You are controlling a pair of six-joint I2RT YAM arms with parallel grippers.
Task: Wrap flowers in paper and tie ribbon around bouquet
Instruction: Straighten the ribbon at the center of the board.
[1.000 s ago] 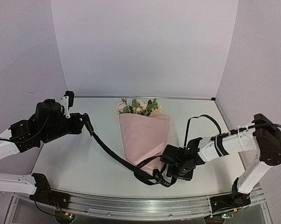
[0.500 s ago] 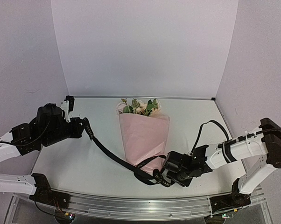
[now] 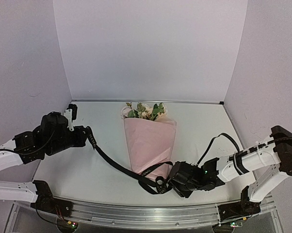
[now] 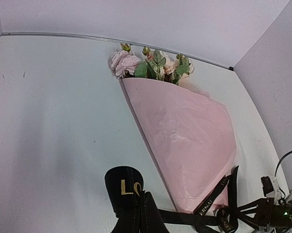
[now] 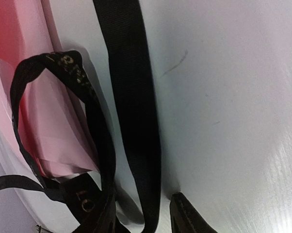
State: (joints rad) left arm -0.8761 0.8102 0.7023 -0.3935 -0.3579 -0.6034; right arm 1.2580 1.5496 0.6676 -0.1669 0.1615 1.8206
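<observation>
The right gripper (image 3: 171, 183) has swung down toward the near edge since a second ago. It now sits at the ribbon (image 3: 118, 167) loops by the tip of the bouquet (image 3: 150, 138). The left gripper (image 3: 88, 136) has sunk a little.

The bouquet lies mid-table with its blooms toward the back and the paper already a cone. Wrapping looks done, so tying is the step in hand.

The left gripper is pressed together on one ribbon end, and the strand runs from it to the cone's tip. The right jaws stand partly apart with a strand between them (whether they bite it, I cannot tell).

The next move, I judge, is to secure that strand and draw it through a loop without dragging the light cone.

The table (image 3: 71, 167) is plain, slightly shiny and pale grey. A lilac backdrop (image 3: 146, 48) closes three sides.
</observation>
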